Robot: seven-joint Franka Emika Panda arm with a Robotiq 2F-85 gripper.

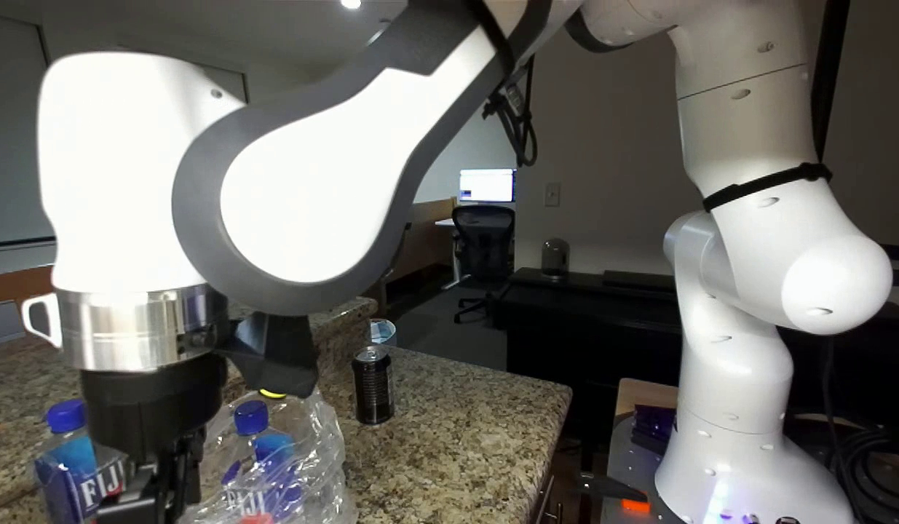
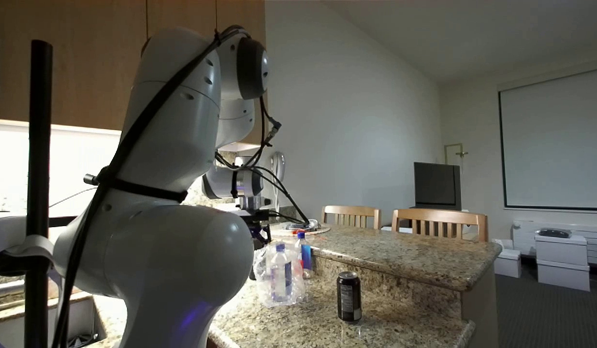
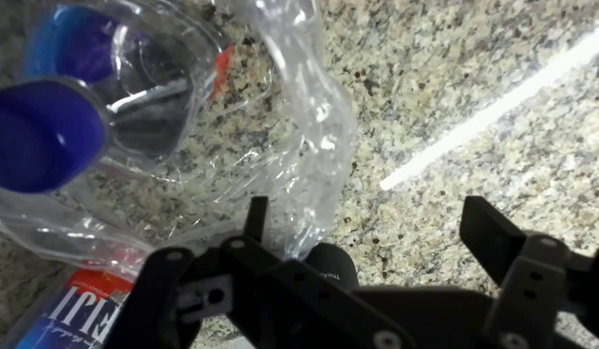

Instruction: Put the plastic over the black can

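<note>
Closest to us in an exterior view is the big white robot arm, bent so its end points down. Under it is the speckled stone worktop. On that sits the plastic, clear, shiny and full of wrinkles. It looks to be around a water bottle, with another bottle just beside it.

The plastic should be very light, thin and floppy, and a bit slippery. It could fold in or crumple if pushed. It should not break like glass, but a hard tug might rip it or pull the bottle over. The best spot to pinch looks like the loose edge on the side away from the bottle, where nothing hard gets in the way.

That edge shows near the gripper in the wrist view. Its two fingers are spread wide and pinch nothing. One finger reaches across the plastic, but I can't tell if they touch.

Smaller than the bottles is the black can, standing upright on the worktop, apart from the plastic. It is likely hard and smooth, and it may tip if the plastic is shoved down on it. Smallest is the blue cap on the bottle in the plastic, which might snag the plastic on its way up.
</note>
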